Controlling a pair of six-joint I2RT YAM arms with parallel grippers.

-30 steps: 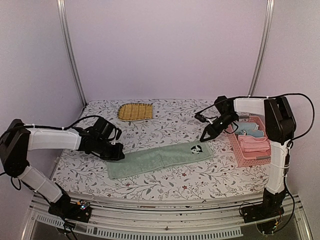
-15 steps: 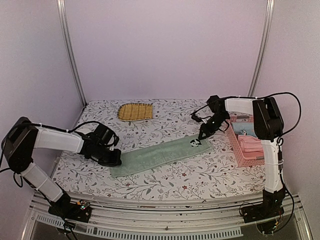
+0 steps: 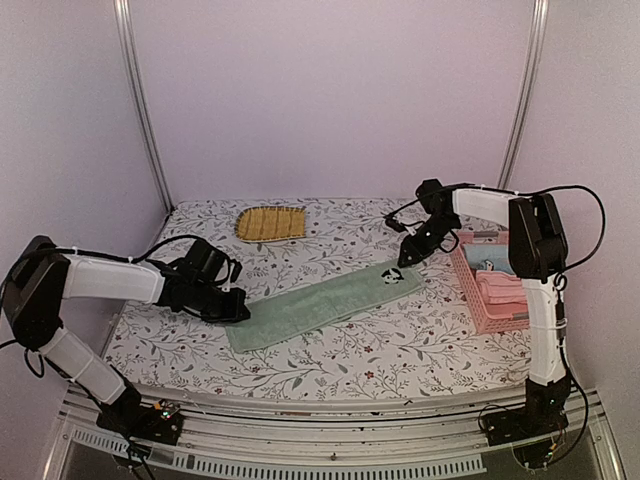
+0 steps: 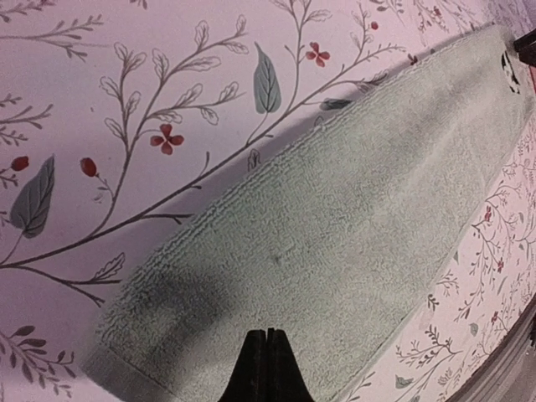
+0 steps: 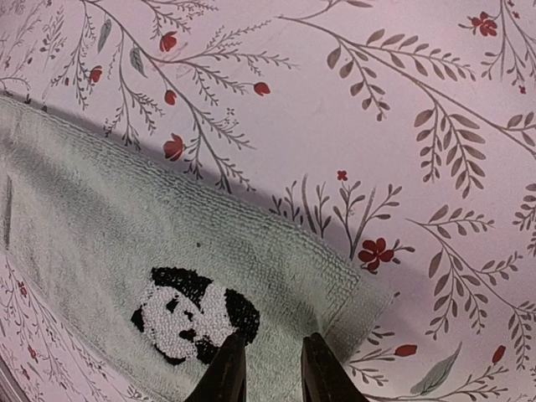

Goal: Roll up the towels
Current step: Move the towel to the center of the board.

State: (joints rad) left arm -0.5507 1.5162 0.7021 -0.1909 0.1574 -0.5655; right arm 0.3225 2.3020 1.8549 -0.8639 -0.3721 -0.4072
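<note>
A pale sage green towel (image 3: 320, 305) lies flat and slanted across the flowered table, with a panda patch (image 3: 392, 276) at its far right end. My left gripper (image 3: 238, 312) is shut at the towel's near left end. In the left wrist view its closed tips (image 4: 266, 335) sit over the green towel (image 4: 352, 218) with nothing visibly between them. My right gripper (image 3: 405, 258) hovers over the panda end. In the right wrist view its fingers (image 5: 270, 345) stand slightly apart above the towel's corner (image 5: 335, 285), beside the panda (image 5: 188, 314). They hold nothing.
A pink basket (image 3: 478, 310) stands at the right edge and holds a pink towel (image 3: 505, 290) and a light blue towel (image 3: 497, 262). A yellow-brown woven mat (image 3: 270, 222) lies at the back. Metal frame posts rise at both back corners.
The right gripper came down onto the panda end and is now opening. The towel now lies more slanted, its right end farther back. The left gripper barely moved.
</note>
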